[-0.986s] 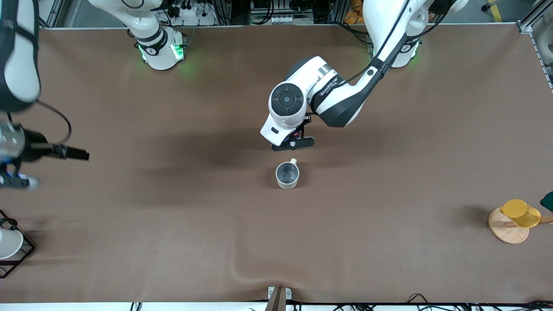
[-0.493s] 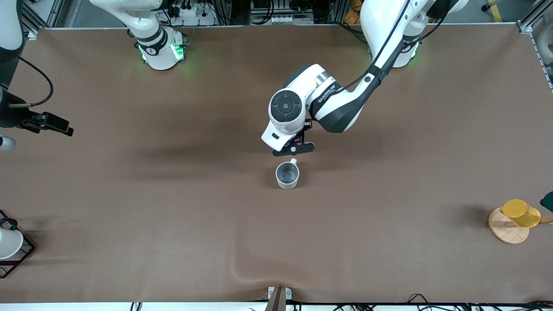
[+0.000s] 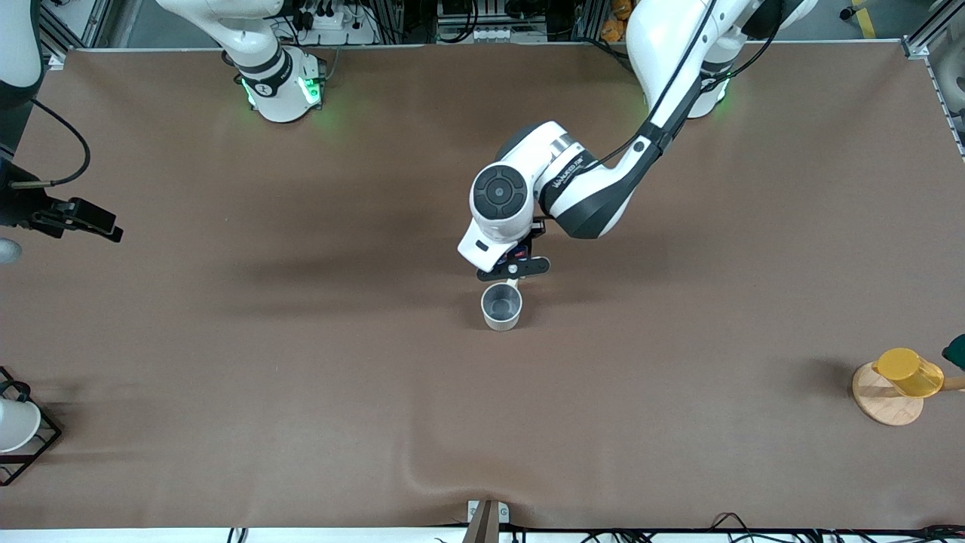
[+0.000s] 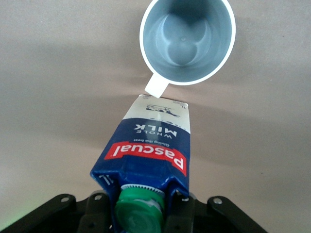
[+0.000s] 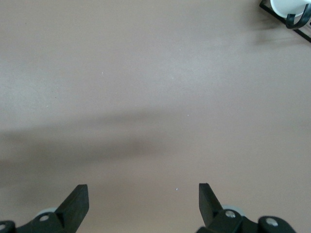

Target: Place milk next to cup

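Note:
My left gripper [image 3: 513, 266] is shut on the milk [image 4: 150, 155], a carton with a dark blue top, green cap and red label band. It grips the carton at the top, on both sides of the cap, and the carton hangs tilted just above the table. In the front view the wrist hides most of the carton. The cup [image 3: 501, 307], an off-white mug with a grey inside, stands upright mid-table. In the left wrist view the carton's bottom edge is close to the handle of the cup [image 4: 187, 41]. My right gripper [image 5: 141, 189] is open and empty over bare table at the right arm's end.
A yellow cup [image 3: 908, 372] lies on a wooden disc [image 3: 878, 403] at the left arm's end. A black wire rack [image 3: 34, 445] with a white cup stands at the right arm's end and also shows in the right wrist view [image 5: 291, 17]. The table cover has a wrinkle [image 3: 430, 475] near the front edge.
My left gripper has carried the milk toward the cup, and now overlaps the cup's handle in the front view. My right arm swung back toward the table's end, then nearly stopped.

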You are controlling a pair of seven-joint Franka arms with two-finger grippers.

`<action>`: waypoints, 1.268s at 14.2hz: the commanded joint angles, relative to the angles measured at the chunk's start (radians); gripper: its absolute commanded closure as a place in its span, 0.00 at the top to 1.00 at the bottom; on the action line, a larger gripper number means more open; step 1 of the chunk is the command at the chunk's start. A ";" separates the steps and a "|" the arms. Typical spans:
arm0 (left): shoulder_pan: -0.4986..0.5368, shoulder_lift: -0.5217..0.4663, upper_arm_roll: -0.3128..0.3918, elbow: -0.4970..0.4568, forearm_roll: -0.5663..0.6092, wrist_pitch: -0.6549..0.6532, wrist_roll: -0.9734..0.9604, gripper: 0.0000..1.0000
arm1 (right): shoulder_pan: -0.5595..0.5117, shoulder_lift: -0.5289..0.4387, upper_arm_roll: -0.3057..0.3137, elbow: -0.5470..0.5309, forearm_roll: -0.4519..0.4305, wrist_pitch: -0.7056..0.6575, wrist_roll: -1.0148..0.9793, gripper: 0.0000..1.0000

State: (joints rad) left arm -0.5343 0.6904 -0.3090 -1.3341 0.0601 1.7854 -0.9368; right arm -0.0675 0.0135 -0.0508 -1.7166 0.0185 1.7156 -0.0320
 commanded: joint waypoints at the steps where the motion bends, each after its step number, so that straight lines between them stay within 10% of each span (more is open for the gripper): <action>1: -0.016 0.012 0.002 0.023 0.026 0.009 0.004 1.00 | -0.014 -0.052 0.014 -0.032 -0.017 0.010 -0.011 1.00; 10: 0.020 -0.191 0.010 0.024 0.029 -0.072 0.007 1.00 | 0.000 -0.052 0.028 0.000 -0.017 0.012 -0.011 1.00; 18: 0.463 -0.399 0.025 0.012 0.017 -0.233 0.407 1.00 | 0.002 -0.055 0.029 0.041 -0.015 0.010 -0.011 1.00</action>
State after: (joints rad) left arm -0.1289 0.3424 -0.2652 -1.2850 0.0836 1.6008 -0.6182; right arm -0.0650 -0.0229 -0.0261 -1.6940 0.0178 1.7324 -0.0345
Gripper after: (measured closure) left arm 0.000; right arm 0.000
